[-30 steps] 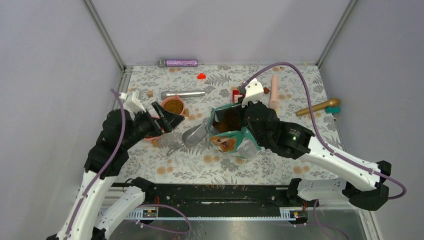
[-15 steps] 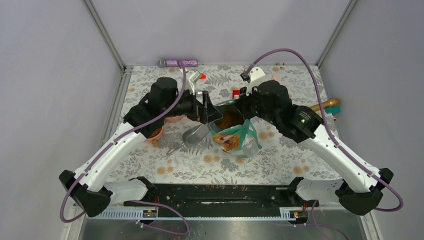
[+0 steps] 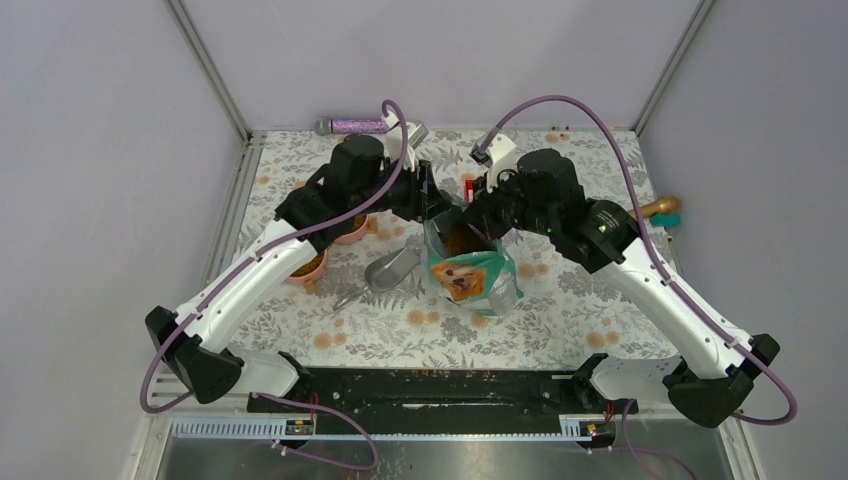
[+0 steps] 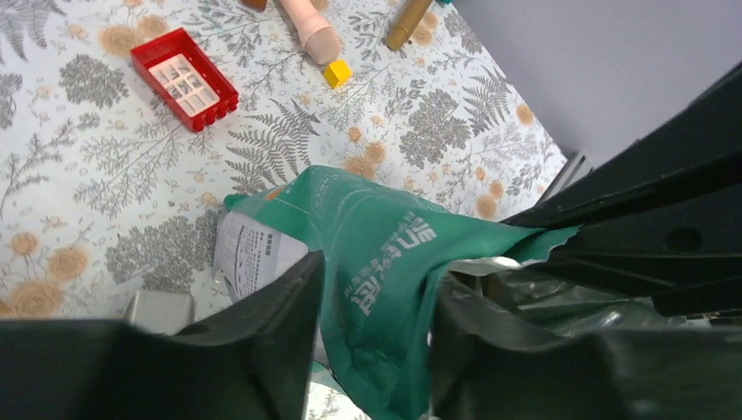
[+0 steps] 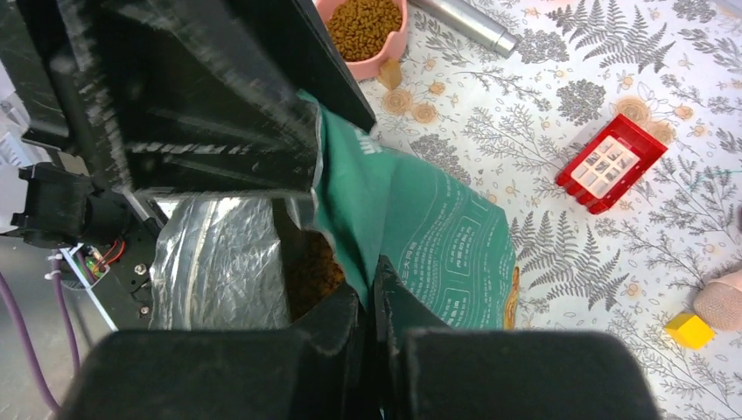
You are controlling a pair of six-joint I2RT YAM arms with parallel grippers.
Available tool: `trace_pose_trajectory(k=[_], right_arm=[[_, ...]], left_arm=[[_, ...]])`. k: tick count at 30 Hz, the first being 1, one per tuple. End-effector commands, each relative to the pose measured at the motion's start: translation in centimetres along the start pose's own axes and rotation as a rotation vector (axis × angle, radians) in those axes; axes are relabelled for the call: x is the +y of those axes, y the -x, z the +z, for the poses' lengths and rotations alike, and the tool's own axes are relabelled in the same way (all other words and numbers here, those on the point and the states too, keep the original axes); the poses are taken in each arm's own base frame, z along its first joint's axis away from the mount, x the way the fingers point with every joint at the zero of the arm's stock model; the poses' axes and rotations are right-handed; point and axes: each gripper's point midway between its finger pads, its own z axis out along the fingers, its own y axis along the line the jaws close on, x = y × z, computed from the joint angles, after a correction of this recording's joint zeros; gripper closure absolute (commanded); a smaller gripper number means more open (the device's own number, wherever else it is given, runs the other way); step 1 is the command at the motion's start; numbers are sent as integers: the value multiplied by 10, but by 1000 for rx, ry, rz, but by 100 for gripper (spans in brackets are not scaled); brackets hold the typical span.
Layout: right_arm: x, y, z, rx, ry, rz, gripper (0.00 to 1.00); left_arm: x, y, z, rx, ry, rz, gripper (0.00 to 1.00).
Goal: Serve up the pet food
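The teal dog-picture bag (image 3: 468, 280) stands open mid-table, and brown pet food (image 5: 311, 275) shows inside its silver lining. My right gripper (image 5: 372, 296) is shut on the bag's far rim, on the right side of the mouth (image 3: 476, 216). On the same rim sits my left gripper (image 4: 376, 282), its two fingers still closing around the green bag wall (image 4: 385, 245); from above, this gripper (image 3: 432, 205) is at the left of the mouth. A pink bowl (image 5: 363, 26) heaped with pet food stands left of the bag, partly under the left arm.
A metal scoop (image 3: 390, 270) lies just left of the bag, with a second pink bowl (image 3: 306, 268) beyond it. A red brick (image 4: 185, 77), a yellow cube (image 4: 338, 72), a pink cylinder (image 4: 308, 22) and a gold handle (image 3: 652, 208) lie behind and to the right. A purple tube (image 3: 358, 126) rests by the back wall.
My left arm swung from the pink bowls across to the bag, and its jaws are closing from wide open onto the rim. The right gripper kept its hold on the bag's mouth.
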Motion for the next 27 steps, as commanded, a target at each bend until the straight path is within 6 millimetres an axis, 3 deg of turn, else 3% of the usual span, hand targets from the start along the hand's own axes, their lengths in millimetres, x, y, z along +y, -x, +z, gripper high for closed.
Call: trace_pose_trajectory(k=[1,3,4,5,8,9,13,16,19,24,27], right_arm=[[25,1,-25,16,128,-1,91],[34,-1,-34,13,175,-15,74],[37,-1,-38,6,195,-28,64],[40,-2,-44,-6,211,-42,54],[39,0,-60,-89,215,-130,5],[36,-1,-63,-117,199,-148,1],[26,-13,-74,-195,145,-197,1],[35,-21,-79,-235,202,-257,1],[40,-23,-71,-266,246,-329,1],[39,-6,-50,-285,242,-310,0],[42,5,-38,-284,257,-282,9]], left_arm=[[26,20,7,-68,135,14,71],[29,26,4,-96,167,-19,91],[30,30,2,-112,186,-37,94],[30,34,-2,-129,198,-49,95],[31,40,-7,-148,232,-79,94],[35,40,-6,-145,258,-91,94],[39,35,-3,-105,300,-114,97],[38,32,0,-91,302,-132,97],[37,33,0,-79,309,-142,98],[36,32,-1,-76,309,-153,99],[32,30,-1,-67,295,-158,100]])
